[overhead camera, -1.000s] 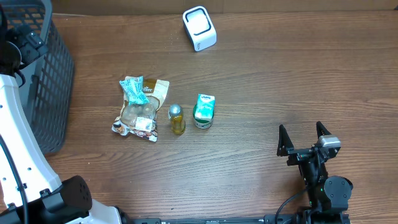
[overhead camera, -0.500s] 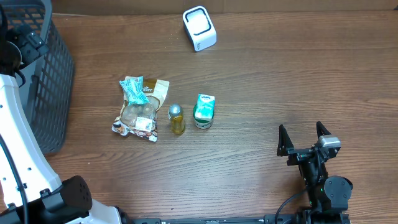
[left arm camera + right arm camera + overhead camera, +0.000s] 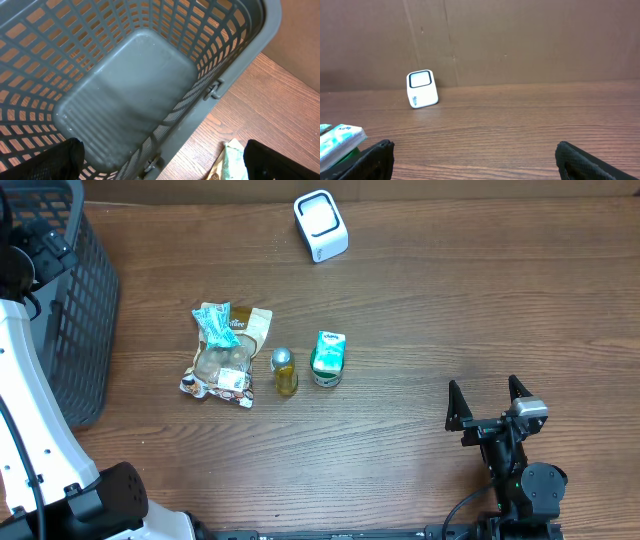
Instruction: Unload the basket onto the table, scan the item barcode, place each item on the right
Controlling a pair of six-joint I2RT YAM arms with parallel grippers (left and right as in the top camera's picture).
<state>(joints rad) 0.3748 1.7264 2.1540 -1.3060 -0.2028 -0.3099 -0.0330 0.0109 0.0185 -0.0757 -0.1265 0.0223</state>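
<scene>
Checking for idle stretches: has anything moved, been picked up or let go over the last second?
Nothing visibly changed. Both tools stay open and empty, the right tool low at the table's near right and the left tool above the basket. The scanner, bag, bottle and green pack lie where they were.

A dark wood-grain table point(image 3: 400, 300) runs back to a plain brown wall point(image 3: 520, 40) with vertical seams
</scene>
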